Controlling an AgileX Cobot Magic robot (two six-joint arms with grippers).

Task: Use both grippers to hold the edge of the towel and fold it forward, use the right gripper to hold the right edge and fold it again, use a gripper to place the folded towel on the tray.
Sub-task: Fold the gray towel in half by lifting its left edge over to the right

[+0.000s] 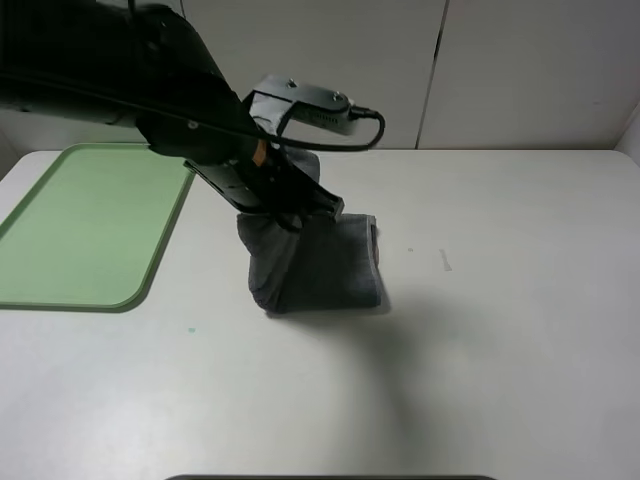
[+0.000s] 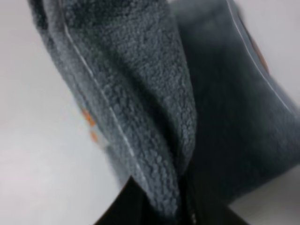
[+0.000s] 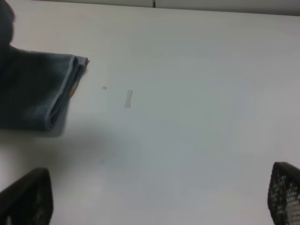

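Exterior high view: the left gripper point(image 1: 290, 213) jaws clench the folded towel point(image 1: 328, 265) near the far edge of the desk point(image 1: 500, 350); the right gripper point(image 3: 157, 194) is out of view.

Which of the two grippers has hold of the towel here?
The left gripper, clamped on the raised end of the towel. The right gripper is open above the table, touching nothing.

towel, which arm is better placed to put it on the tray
Left. The left gripper is shut on the towel, tray on its side; the right gripper is open, away from it.
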